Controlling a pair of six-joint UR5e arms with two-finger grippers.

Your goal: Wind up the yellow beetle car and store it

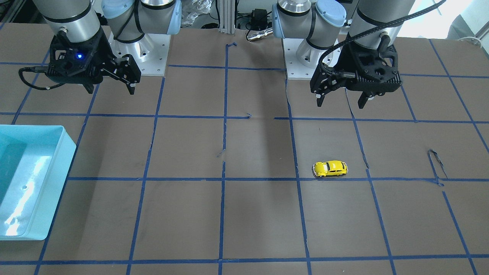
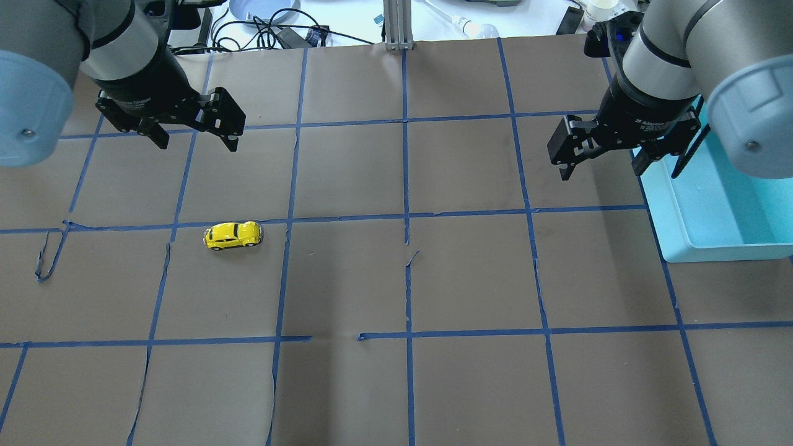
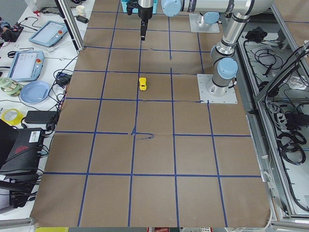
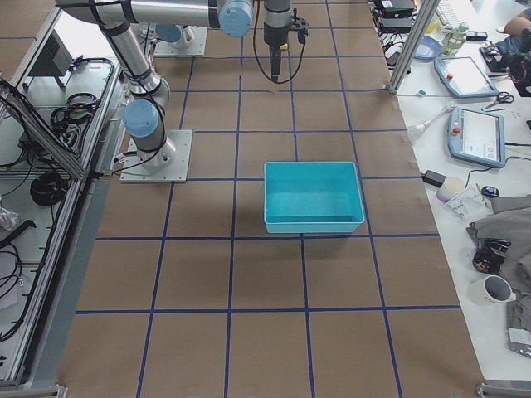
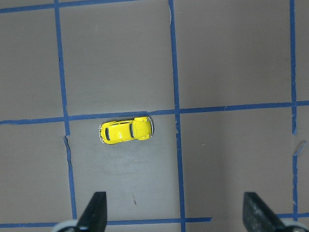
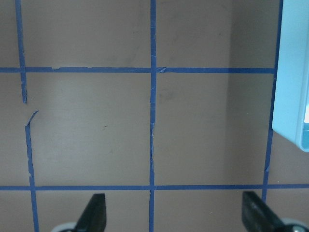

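Note:
The yellow beetle car (image 1: 330, 168) stands on its wheels on the brown table, just beside a blue tape line. It also shows in the overhead view (image 2: 233, 235), the exterior left view (image 3: 142, 83) and the left wrist view (image 5: 126, 130). My left gripper (image 2: 197, 139) is open and empty. It hovers above the table a little beyond the car, seen also from the front (image 1: 340, 102) and the left wrist (image 5: 175, 215). My right gripper (image 2: 604, 167) is open and empty, far from the car, next to the bin (image 1: 110, 88) (image 6: 175, 215).
A light-blue open bin (image 2: 675, 235) sits at the table's right side, also in the front view (image 1: 57, 152), the exterior right view (image 4: 314, 222) and the right wrist view (image 6: 292, 72). Blue tape lines (image 2: 406, 217) grid the brown paper, torn loose in places.

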